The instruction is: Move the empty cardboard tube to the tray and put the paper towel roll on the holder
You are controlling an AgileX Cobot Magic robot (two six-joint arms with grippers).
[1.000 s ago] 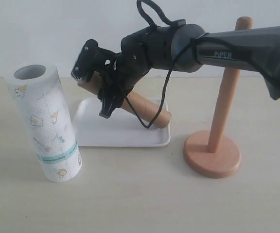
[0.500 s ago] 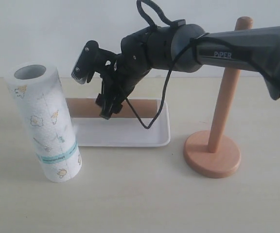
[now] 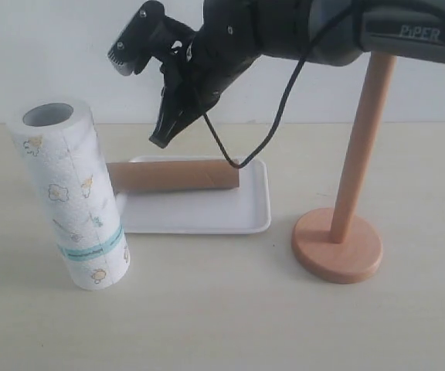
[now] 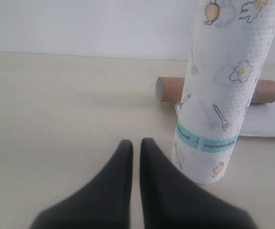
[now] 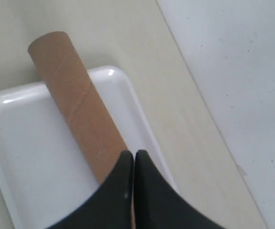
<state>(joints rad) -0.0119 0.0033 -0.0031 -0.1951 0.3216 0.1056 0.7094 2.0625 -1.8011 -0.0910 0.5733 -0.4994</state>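
The brown cardboard tube [image 3: 172, 176] lies flat in the white tray [image 3: 199, 216], its left end sticking out past the tray's rim behind the paper towel roll [image 3: 72, 201]. The roll stands upright on the table, left of the tray. At the right stands the wooden holder [image 3: 337, 246], its pole bare. My right gripper [image 3: 163, 141] hangs shut and empty above the tube [image 5: 75, 100] and tray [image 5: 32, 162]. My left gripper [image 4: 136, 141] is shut and empty above the table, back from the roll [image 4: 223, 86]; the tube end [image 4: 168, 89] shows behind it.
The right arm [image 3: 284, 31] stretches across the top of the exterior view, passing in front of the holder's pole [image 3: 361, 139]. A black cable [image 3: 273, 131] loops down from it toward the tray. A pale wall lies behind the table.
The right gripper has let go of the tube, which dropped from a tilt to lie flat in the tray. The gripper has since risen and closed.
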